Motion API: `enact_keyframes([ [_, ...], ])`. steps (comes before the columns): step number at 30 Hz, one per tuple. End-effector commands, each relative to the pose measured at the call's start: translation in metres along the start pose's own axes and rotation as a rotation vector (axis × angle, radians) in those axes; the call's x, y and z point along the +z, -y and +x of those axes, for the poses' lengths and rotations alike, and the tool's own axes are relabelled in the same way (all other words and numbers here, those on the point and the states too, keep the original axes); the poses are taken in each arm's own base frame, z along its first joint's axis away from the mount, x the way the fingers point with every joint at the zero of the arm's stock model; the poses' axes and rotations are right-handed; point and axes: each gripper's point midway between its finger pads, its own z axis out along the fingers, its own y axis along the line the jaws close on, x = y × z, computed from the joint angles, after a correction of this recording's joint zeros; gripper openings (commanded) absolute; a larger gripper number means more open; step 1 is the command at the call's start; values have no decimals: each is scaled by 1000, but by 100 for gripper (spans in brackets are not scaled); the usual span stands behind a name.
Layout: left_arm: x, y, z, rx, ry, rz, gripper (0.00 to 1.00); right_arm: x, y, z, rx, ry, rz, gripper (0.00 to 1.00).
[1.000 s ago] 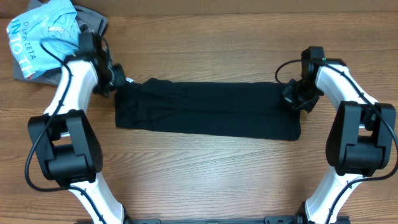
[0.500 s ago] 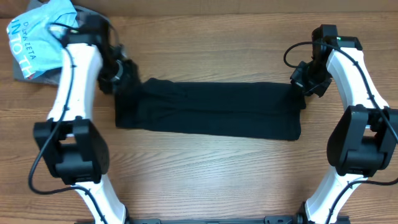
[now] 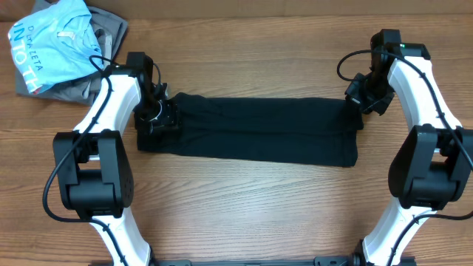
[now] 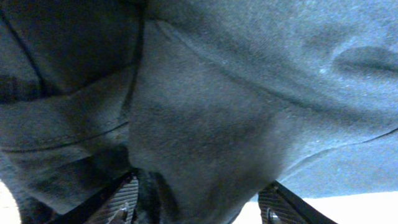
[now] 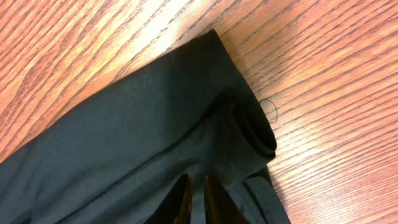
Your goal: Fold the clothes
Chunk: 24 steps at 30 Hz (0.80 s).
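Note:
A black garment (image 3: 251, 131) lies as a long flat strip across the middle of the table. My left gripper (image 3: 157, 117) is down on its left end. In the left wrist view the jaws (image 4: 202, 202) stand wide apart with a bulge of dark cloth (image 4: 249, 74) between them. My right gripper (image 3: 360, 100) is at the strip's far right corner. In the right wrist view its fingers (image 5: 196, 199) are nearly shut, empty, above the black cloth (image 5: 137, 124), with the corner rolled over beside them.
A light blue printed shirt (image 3: 48, 41) lies on a grey garment (image 3: 111, 29) at the back left corner. A small loop of black thread (image 5: 269, 110) lies on the wood next to the garment's corner.
My left gripper has moved from the far left corner, right and nearer, onto the garment's left end. My right gripper rose and shifted slightly back and right, then stayed still.

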Motion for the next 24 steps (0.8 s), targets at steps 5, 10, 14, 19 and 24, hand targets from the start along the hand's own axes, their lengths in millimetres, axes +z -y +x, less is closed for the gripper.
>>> enact_keyframes([
  [5,3,-6,4,31,-18,-21,34,0,2,-3,-2,15,-1,5],
  [10,2,-7,16,18,-64,-23,4,23,7,11,0,-30,4,4],
  [14,-10,-1,18,15,-80,-6,4,39,9,24,0,-72,-12,4],
  [19,-37,8,17,37,-86,11,4,55,2,38,-22,-119,-76,4],
  [24,-44,8,36,0,-168,4,4,67,4,41,-17,-112,-77,4],
])
